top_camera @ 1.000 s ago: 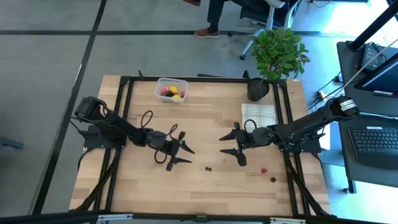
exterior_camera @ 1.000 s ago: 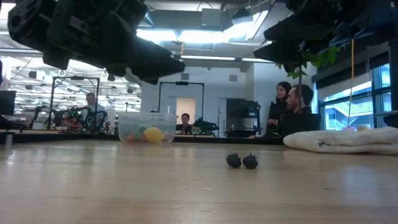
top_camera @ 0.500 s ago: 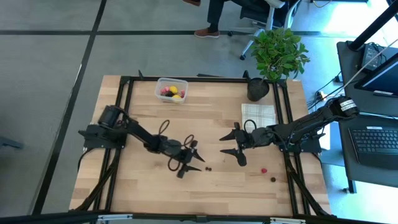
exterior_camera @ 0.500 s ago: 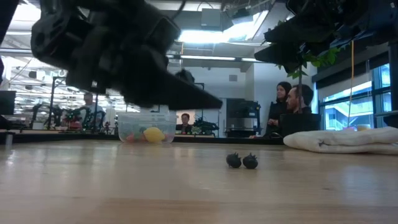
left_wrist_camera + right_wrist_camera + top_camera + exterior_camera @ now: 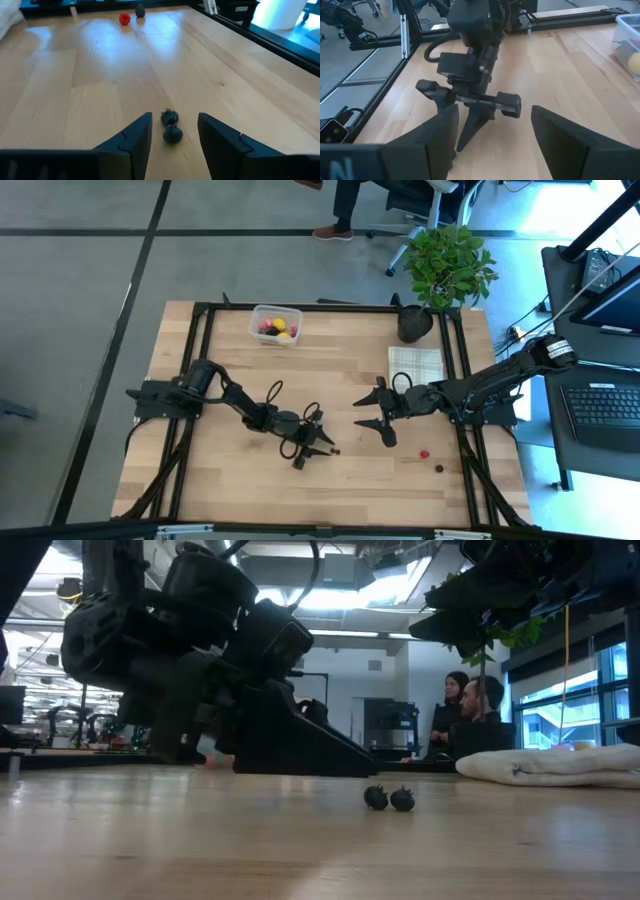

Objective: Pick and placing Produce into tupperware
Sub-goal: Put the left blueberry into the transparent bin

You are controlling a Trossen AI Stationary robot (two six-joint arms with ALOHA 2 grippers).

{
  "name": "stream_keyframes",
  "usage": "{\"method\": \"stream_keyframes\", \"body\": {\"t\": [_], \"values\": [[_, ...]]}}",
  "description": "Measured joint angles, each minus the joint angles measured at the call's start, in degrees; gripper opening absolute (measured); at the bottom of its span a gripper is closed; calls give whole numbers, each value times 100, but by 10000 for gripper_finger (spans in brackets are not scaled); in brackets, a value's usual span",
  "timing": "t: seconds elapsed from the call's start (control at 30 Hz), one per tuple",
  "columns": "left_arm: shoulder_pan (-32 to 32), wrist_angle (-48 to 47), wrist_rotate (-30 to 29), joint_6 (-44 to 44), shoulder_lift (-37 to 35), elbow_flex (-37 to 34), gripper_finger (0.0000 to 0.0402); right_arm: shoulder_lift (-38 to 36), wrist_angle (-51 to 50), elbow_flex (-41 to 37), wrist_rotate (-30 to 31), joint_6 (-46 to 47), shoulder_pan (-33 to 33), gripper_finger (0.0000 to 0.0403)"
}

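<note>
From above, a wooden table (image 5: 240,480) holds one clear tub (image 5: 276,325) near its far edge, with a few small fruits inside: yellow, red and dark pieces, too small to count. The left gripper (image 5: 318,448) is down near the table's middle, well in front of the tub, fingers parted around nothing. Two dark berries (image 5: 334,449) lie just beside its tips. The right gripper (image 5: 372,423) hangs wide open and empty nearby, on the far side of the berries from the left one. One red berry (image 5: 424,453) and one more dark berry (image 5: 438,468) lie farther from the tub, toward the table's right front. One white checked cloth (image 5: 415,364) and one black plant pot (image 5: 414,323) stand to the right of the tub.

At table level, the left gripper's dark bulk sits low on the wood, its tip close to the two dark berries (image 5: 389,798), which touch each other. Two people (image 5: 468,710) stand in the room behind.

From the left wrist, the two dark berries (image 5: 170,127) lie between the parted fingers (image 5: 134,139), untouched. One red berry (image 5: 124,18) and one dark berry (image 5: 140,10) lie far beyond.

From the right wrist, its two fingers (image 5: 440,130) are spread wide, facing the left gripper (image 5: 468,132); one corner of the tub (image 5: 629,37) shows with a yellow fruit inside.
</note>
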Motion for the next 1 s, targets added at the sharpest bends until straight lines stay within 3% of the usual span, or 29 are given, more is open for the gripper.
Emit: {"method": "stream_keyframes", "body": {"t": [0.3,0.7,1.0], "values": [[29,-44,5,-195,57,29,142,0,0,0,-2,-6,0,252],[30,-1577,4,-470,28,666,120,0,0,0,-2,-43,0,252],[36,-1721,-24,-490,31,689,82,0,-4,0,-2,-21,0,252]]}}
